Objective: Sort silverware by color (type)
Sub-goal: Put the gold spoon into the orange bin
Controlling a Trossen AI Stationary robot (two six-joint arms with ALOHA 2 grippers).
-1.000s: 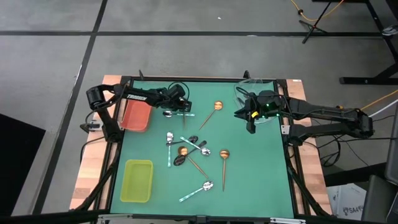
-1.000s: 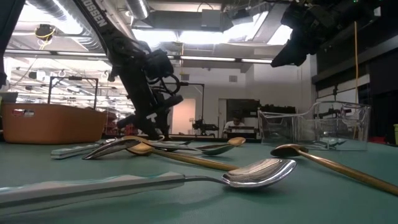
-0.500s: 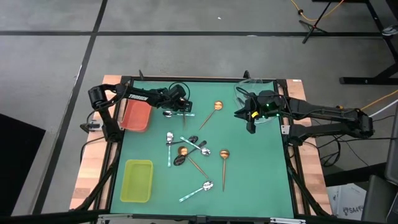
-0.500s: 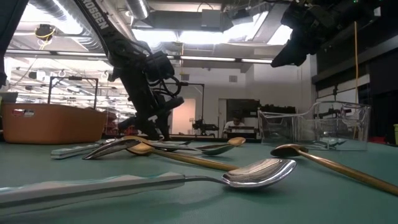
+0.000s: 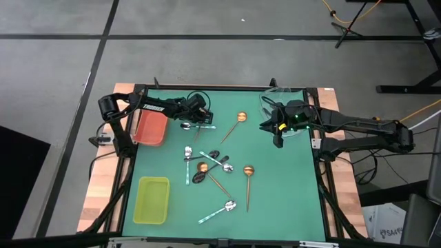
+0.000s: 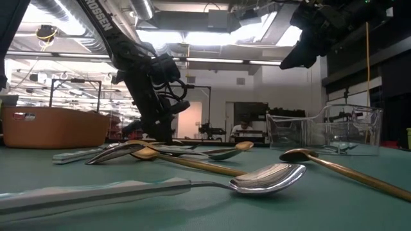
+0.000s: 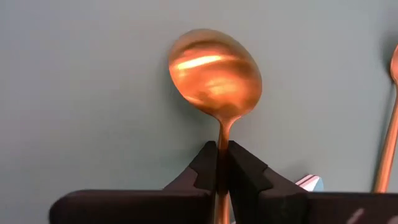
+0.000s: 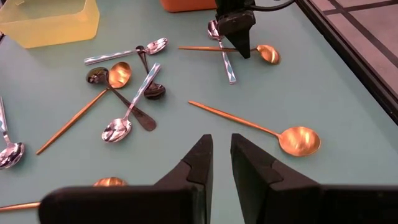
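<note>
My left gripper (image 7: 222, 149) is at the far left of the green mat, beside the red tray (image 5: 150, 127). It is shut on a copper spoon (image 7: 214, 74) that lies across a mint-handled spoon (image 8: 225, 53). More copper, black and mint-handled spoons lie in a loose pile (image 5: 207, 165) at mid-table. Single copper spoons lie at the far middle (image 5: 240, 118) and the middle right (image 5: 249, 171). My right gripper (image 8: 221, 155) hangs high over the far right, with a narrow gap between its fingers and nothing in it. My left gripper pinches the copper spoon's thin handle just behind the bowl (image 7: 222, 134) between its two fingertips. The fingers slant down from above and lie across the handle. The spoon's bowl (image 8: 268, 54) faces up and rests on the mat, and the handle runs toward the near side.
A yellow-green tray (image 5: 152, 200) sits at the near left. A clear tray (image 6: 324, 128) stands at the far right, below my right arm. A mint-handled spoon (image 5: 220, 209) lies alone near the front edge. The mat's right half is mostly bare.
My left gripper has shut on the copper spoon's handle and has stayed in place. The spoon has turned a little.
</note>
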